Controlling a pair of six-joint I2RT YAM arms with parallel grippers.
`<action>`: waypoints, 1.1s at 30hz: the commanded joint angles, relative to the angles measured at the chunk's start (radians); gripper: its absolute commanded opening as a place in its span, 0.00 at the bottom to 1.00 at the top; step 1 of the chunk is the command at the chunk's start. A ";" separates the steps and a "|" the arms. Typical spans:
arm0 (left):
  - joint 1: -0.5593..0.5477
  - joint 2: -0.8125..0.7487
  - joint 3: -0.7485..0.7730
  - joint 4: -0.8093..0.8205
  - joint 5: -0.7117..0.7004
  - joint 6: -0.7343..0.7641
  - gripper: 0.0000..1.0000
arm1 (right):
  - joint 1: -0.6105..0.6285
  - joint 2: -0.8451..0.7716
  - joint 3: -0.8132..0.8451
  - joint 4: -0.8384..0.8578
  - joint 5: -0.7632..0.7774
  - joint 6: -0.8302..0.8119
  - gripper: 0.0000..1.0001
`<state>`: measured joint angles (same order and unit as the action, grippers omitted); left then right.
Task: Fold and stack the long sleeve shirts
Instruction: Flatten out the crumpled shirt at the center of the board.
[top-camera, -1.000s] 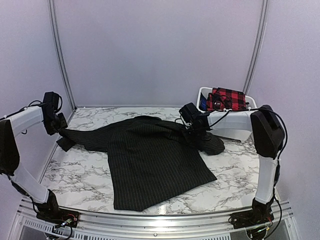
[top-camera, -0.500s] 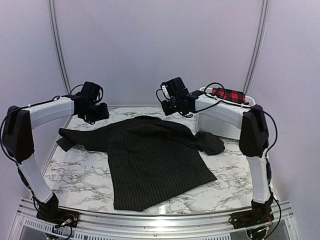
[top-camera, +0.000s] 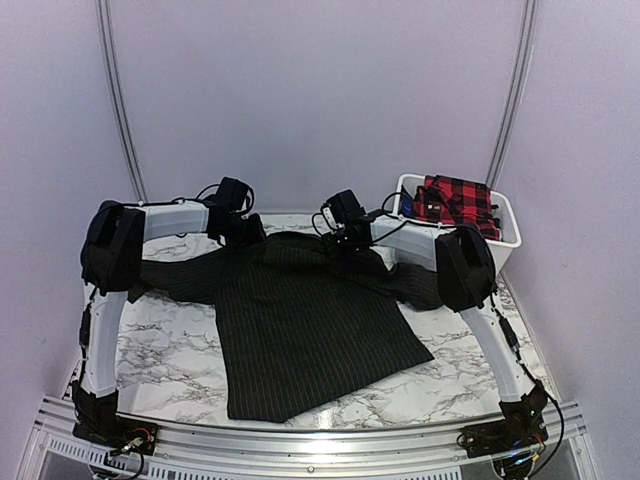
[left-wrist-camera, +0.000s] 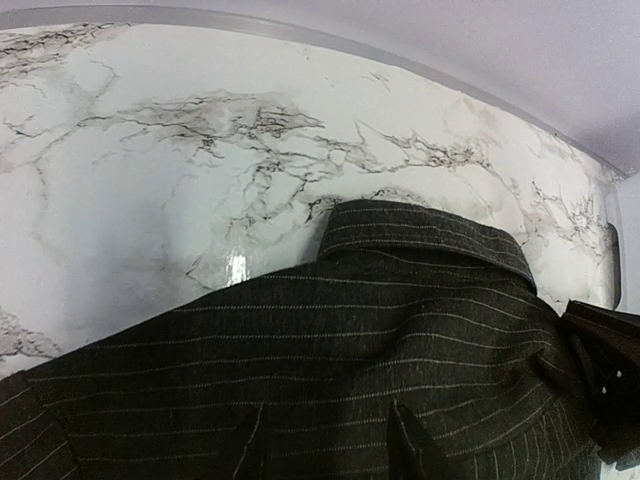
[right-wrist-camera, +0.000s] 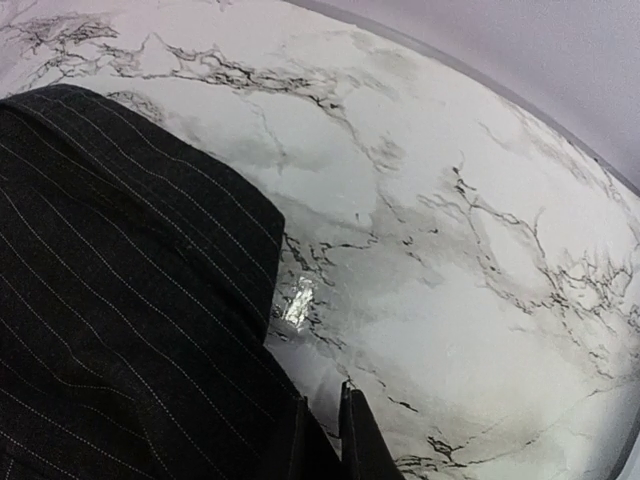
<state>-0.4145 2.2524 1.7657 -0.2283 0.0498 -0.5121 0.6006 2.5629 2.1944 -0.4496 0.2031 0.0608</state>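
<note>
A black pinstriped long sleeve shirt lies spread flat on the marble table, collar at the far side, sleeves out to both sides. My left gripper is low over its left shoulder. In the left wrist view its fingers stand partly open over the cloth, holding nothing. My right gripper is at the right shoulder beside the collar. In the right wrist view its fingers are almost together at the shirt's edge, with bare marble in the thin gap. A red-and-black plaid shirt lies in the bin.
A white bin stands at the back right corner, close to the shirt's right sleeve. Grey walls and metal posts close the table at the back and sides. Bare marble shows left and right of the shirt's body.
The left gripper has left the sleeve end and the right gripper a spot near the shoulder; both have swung inward through the air, and come down at the shirt's shoulders on either side of the collar. The shirt has stayed in place.
</note>
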 joint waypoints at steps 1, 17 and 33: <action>0.000 0.068 0.053 0.028 0.043 -0.037 0.40 | -0.003 -0.025 -0.048 0.025 -0.057 0.056 0.08; 0.136 0.079 -0.080 0.024 -0.043 -0.171 0.38 | -0.038 -0.039 0.036 0.011 -0.029 0.005 0.45; 0.148 -0.120 -0.250 0.077 -0.099 -0.116 0.44 | 0.117 -0.421 -0.496 0.119 -0.057 0.036 0.59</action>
<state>-0.2241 2.2055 1.5299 -0.1284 -0.0399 -0.6888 0.6636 2.1933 1.8400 -0.3672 0.1551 0.0711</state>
